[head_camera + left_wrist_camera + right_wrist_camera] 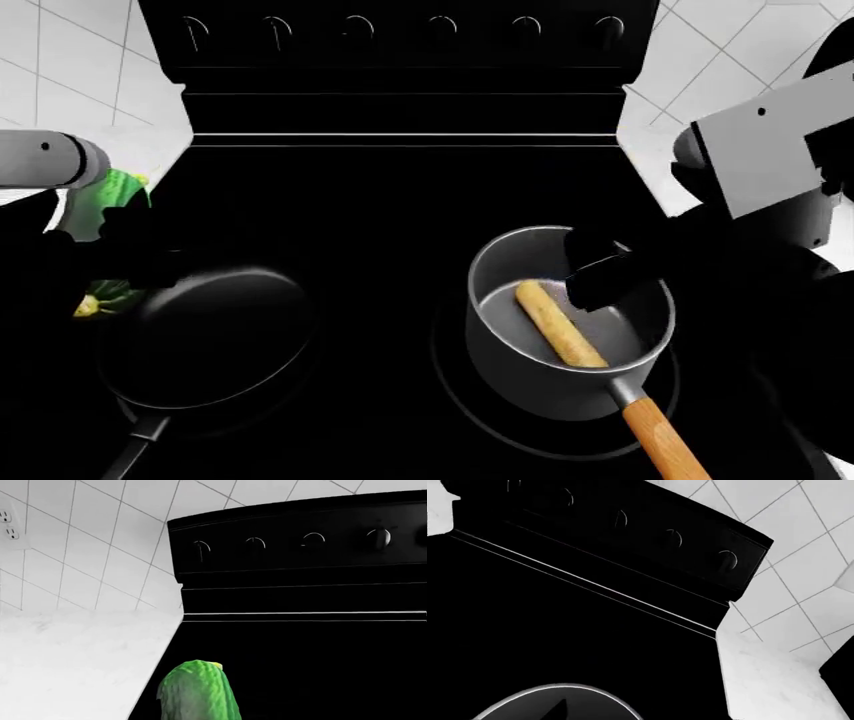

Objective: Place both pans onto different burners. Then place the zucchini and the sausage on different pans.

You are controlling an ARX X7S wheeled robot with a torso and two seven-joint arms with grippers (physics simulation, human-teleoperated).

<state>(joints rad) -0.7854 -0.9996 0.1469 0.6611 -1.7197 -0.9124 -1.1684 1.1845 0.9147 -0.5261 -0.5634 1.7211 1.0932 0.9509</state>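
The black frying pan sits on the front left burner of the glass stovetop. The grey saucepan with its orange-brown handle sits on the front right burner, and its rim shows in the right wrist view. The sausage lies inside the saucepan. My left gripper is shut on the zucchini at the stove's left edge, just beyond the frying pan's far left rim. The zucchini's end shows in the left wrist view. My right gripper hangs open and empty over the saucepan's far right rim.
The stove's back panel with several knobs rises behind the glass. White counter lies to the stove's left and right. A tiled wall with an outlet stands behind.
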